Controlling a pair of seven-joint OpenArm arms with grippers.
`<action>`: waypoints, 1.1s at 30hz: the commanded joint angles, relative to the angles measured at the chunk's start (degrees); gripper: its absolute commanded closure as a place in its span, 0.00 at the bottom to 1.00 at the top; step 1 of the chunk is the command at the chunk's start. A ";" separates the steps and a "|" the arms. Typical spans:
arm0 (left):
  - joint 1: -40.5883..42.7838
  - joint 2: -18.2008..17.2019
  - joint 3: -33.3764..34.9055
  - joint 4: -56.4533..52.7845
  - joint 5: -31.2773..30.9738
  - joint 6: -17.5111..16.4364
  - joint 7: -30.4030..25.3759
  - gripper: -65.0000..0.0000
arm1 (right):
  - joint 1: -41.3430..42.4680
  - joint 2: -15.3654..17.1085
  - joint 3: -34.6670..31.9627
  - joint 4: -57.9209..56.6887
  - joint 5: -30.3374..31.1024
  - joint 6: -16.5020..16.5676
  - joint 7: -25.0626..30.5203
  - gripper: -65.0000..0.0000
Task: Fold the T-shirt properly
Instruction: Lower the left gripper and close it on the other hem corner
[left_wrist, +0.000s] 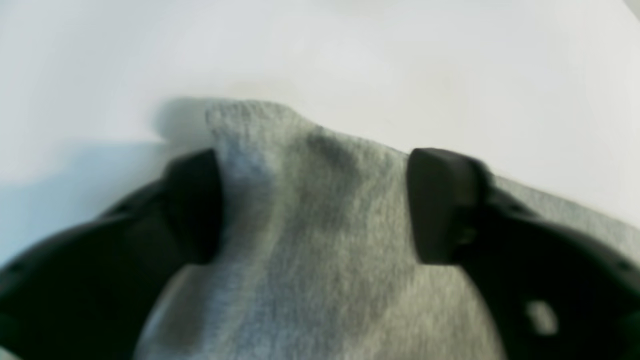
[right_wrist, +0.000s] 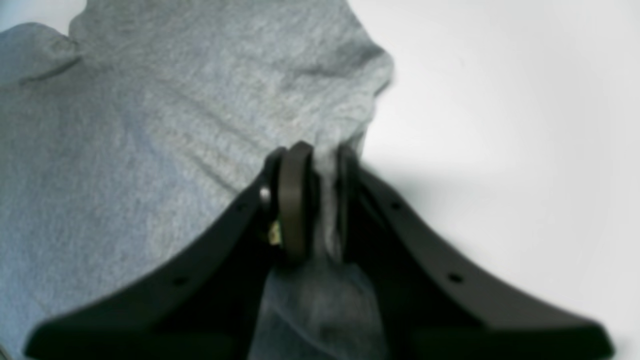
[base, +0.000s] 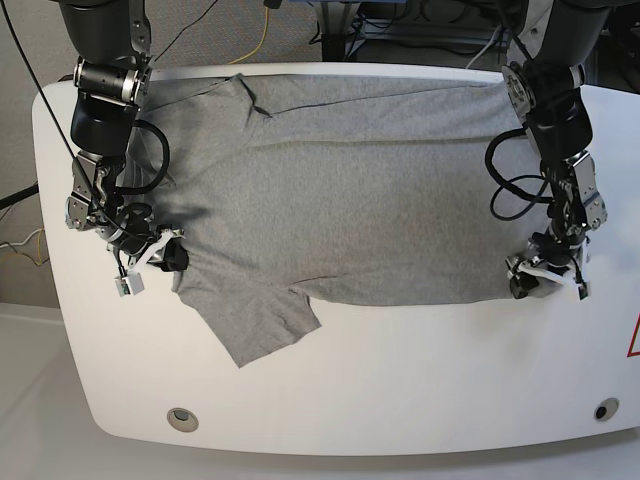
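The heather-grey T-shirt (base: 350, 190) lies spread across the white table (base: 400, 400), one sleeve (base: 262, 320) pointing toward the front edge. On the right in the base view, my left gripper (base: 522, 287) sits at the shirt's near right corner. The left wrist view shows this gripper (left_wrist: 315, 205) open, its black fingers (left_wrist: 440, 205) standing either side of the grey corner (left_wrist: 320, 240). At the shirt's left edge in the base view, my right gripper (base: 178, 258) is shut. In the right wrist view this gripper (right_wrist: 320, 200) pinches a fold of the cloth (right_wrist: 150, 125).
Cables and equipment (base: 400, 30) crowd the floor behind the table's far edge. Two round holes (base: 180, 418) mark the table's front corners. Bare white table runs along the front, below the shirt. A red mark (base: 633, 335) shows at the right edge.
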 joint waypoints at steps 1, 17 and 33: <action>-1.04 -0.46 0.07 0.60 -0.19 -1.91 0.42 0.55 | 0.06 0.93 -0.01 -0.07 -3.28 -1.43 -4.22 0.86; 1.07 -0.81 -0.19 0.77 -0.01 -2.26 1.56 0.97 | 0.06 0.93 -0.01 -0.07 -3.28 -1.43 -4.22 0.86; 3.53 -2.04 -0.28 5.17 0.08 -2.17 2.79 0.96 | 0.06 0.93 -0.01 0.02 -3.10 -1.43 -4.30 0.96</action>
